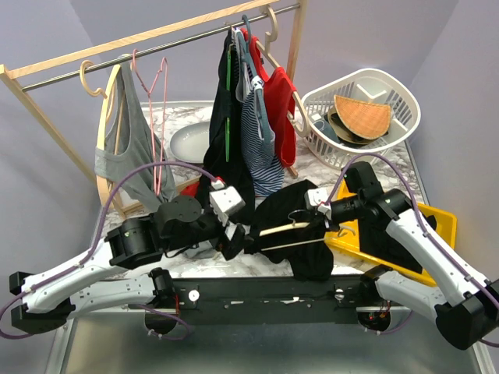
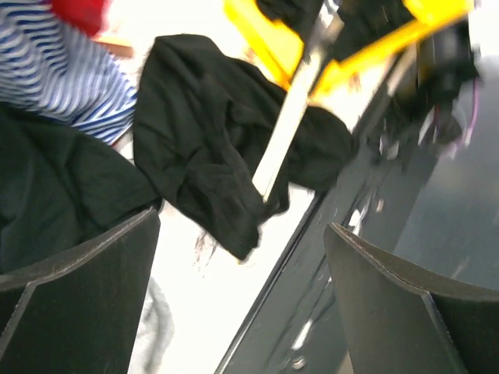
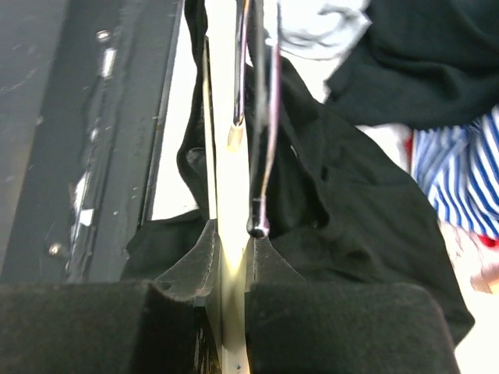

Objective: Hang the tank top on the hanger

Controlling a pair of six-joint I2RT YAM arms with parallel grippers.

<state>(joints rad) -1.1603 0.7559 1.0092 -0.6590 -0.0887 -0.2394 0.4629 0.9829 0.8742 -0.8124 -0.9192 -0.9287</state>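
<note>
1. Nearest us, our right gripper (image 3: pixel 230 261) is clamped on the slim cream wooden hanger (image 3: pixel 226 171)
2. Limp black tank top (image 1: pixel 300 214) hangs bunched on that hanger, between our two grippers
3. Our left gripper (image 2: pixel 242 234) has its jaws wide apart just short of the fabric, holding nothing
4. Farther back, we see a striped top (image 1: pixel 261 148) on the rack (image 1: pixel 156 35)

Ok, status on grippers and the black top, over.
Left gripper open, empty. Right gripper shut on pale cream wooden hanger. Limp black tank top bunched over it. Blue-striped top hangs close behind.
</note>
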